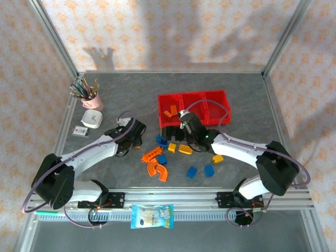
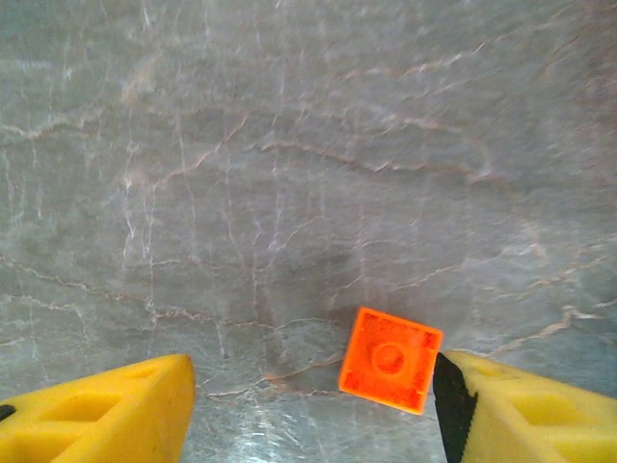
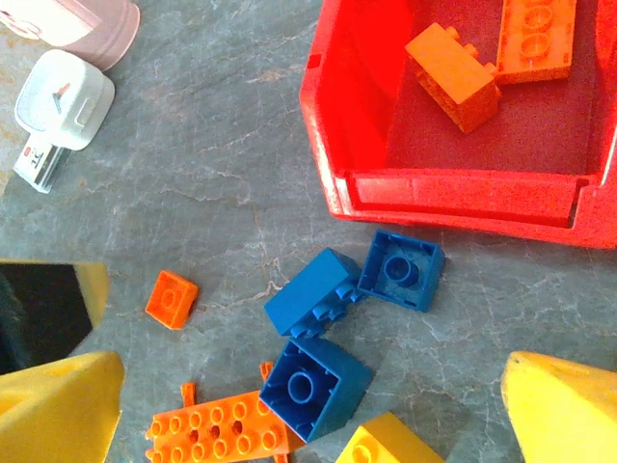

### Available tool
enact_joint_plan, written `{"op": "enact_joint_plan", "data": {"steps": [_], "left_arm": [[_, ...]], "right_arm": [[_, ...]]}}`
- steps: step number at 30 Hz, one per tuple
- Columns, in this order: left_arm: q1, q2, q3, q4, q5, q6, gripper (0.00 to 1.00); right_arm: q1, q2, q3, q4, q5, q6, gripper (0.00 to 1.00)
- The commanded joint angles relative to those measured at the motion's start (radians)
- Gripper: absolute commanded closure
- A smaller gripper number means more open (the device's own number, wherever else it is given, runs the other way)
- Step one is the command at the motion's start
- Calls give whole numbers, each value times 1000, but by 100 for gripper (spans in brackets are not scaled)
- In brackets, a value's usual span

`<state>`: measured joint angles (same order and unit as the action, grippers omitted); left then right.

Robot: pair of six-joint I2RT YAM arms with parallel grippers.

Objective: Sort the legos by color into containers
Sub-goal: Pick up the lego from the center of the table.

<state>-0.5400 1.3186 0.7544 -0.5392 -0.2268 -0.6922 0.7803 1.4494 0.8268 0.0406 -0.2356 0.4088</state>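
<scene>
A small orange square lego (image 2: 390, 360) lies studs-down on the grey table between the yellow fingers of my left gripper (image 2: 313, 417). It sits right beside the right-hand finger (image 2: 530, 415), and the jaws stand wide apart. My right gripper (image 3: 313, 415) hangs open over three blue legos (image 3: 313, 289), with an orange plate (image 3: 217, 429) and a yellow brick (image 3: 386, 444) close by. The red containers (image 1: 194, 94) stand behind the grippers. The left container (image 3: 453, 198) holds two orange bricks (image 3: 453, 63). More blue, yellow and orange legos (image 1: 157, 170) are scattered in front.
A pink cup of pencils (image 1: 89, 94), a white box (image 1: 92, 119) and a small card (image 1: 80, 131) stand at the back left. A snack packet (image 1: 152, 216) lies on the front rail. Metal frame posts edge the table.
</scene>
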Motion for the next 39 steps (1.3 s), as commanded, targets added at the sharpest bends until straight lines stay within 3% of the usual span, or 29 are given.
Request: {"op": "enact_joint_plan", "data": {"steps": [1, 17, 39], "left_arm": [[15, 52, -20, 68, 53, -9, 31], [20, 219, -10, 192, 159, 23, 40], [19, 204, -19, 196, 167, 33, 70]], "right_arm": [[3, 3, -13, 50, 30, 25, 0], [4, 17, -16, 54, 40, 20, 0], [1, 27, 16, 44, 37, 12, 0]]}}
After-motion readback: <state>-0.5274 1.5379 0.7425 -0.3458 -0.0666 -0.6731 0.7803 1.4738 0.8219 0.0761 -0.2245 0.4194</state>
